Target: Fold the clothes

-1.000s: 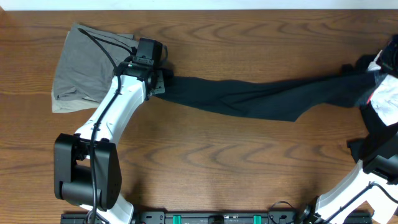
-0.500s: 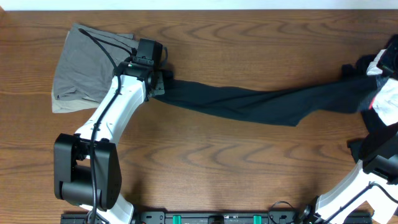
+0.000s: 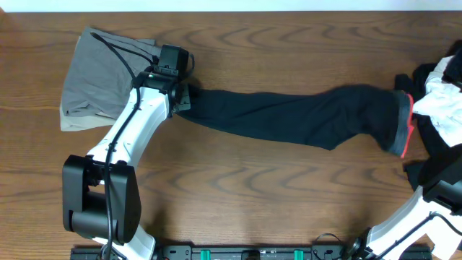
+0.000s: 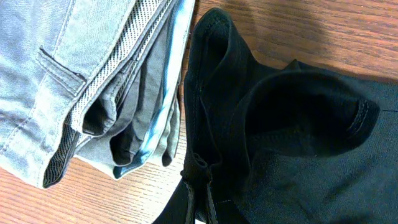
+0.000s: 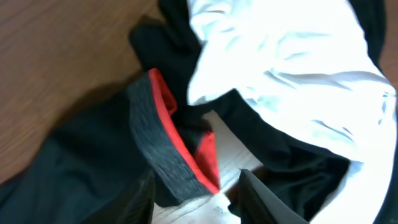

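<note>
A long black garment [image 3: 289, 115] lies stretched across the table. Its red-and-grey end band [image 3: 403, 126] lies at the right, by a pile of black clothes [image 3: 440, 141] with a white garment [image 3: 446, 101] on top. My left gripper [image 3: 183, 97] is shut on the black garment's left end; the left wrist view shows the fingers [image 4: 200, 205] pinching a black fold [image 4: 292, 137]. A folded grey garment [image 3: 101, 79] lies at the far left, touching that end [image 4: 93, 81]. My right gripper [image 5: 199, 199] is open, its fingers above the pile, by the white garment [image 5: 292, 74].
The wooden table [image 3: 253, 195] runs under everything. The left arm [image 3: 130, 144] reaches up from the front left. The right arm [image 3: 440, 191] stands at the front right corner, close to the pile.
The black garment's right end has come free of the pile and dropped flat, so its red-and-grey band now shows. The cloth lies wider and slacker. The left arm has not moved.
</note>
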Controlling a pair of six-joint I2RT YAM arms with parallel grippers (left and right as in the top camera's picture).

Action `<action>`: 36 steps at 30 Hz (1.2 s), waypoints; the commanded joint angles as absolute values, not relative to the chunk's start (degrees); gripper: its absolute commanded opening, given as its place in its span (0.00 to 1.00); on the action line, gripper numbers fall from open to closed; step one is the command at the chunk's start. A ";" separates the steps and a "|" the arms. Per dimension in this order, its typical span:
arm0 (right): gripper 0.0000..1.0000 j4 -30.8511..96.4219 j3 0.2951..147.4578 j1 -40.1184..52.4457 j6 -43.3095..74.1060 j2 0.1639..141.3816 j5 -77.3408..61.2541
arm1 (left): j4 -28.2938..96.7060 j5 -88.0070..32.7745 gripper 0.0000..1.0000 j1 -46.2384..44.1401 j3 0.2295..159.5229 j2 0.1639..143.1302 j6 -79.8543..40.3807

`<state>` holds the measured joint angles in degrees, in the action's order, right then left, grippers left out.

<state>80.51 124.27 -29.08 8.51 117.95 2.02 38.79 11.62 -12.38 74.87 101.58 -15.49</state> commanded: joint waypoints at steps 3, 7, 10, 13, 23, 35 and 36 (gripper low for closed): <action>0.43 81.82 123.24 -30.35 10.41 118.02 3.42 | 38.98 13.15 0.06 -12.16 75.07 101.19 -15.97; 0.42 81.54 119.02 -30.02 10.13 118.04 0.14 | 38.94 13.15 0.06 -12.16 75.07 101.19 -15.94; 0.41 78.78 112.38 -29.93 8.71 118.04 -0.97 | 38.89 13.15 0.06 -12.16 75.07 101.19 -15.94; 0.36 73.32 104.47 -29.93 7.09 118.04 -3.57 | 38.70 13.15 0.06 -12.16 75.07 101.19 -15.97; 0.27 55.72 92.79 -29.93 1.04 118.04 -20.16 | 38.11 13.13 0.06 -12.16 75.07 101.19 -15.97; 0.26 56.03 93.84 -31.46 0.34 109.01 -21.63 | 38.09 13.15 0.06 -12.16 75.07 101.19 -15.97; 0.40 56.01 93.84 -31.59 0.36 108.84 -19.99 | 38.02 13.13 0.06 -12.16 75.07 101.19 -15.97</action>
<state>56.01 93.12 -30.48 -0.82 112.84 -24.60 38.11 12.01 -12.38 74.87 101.58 -15.49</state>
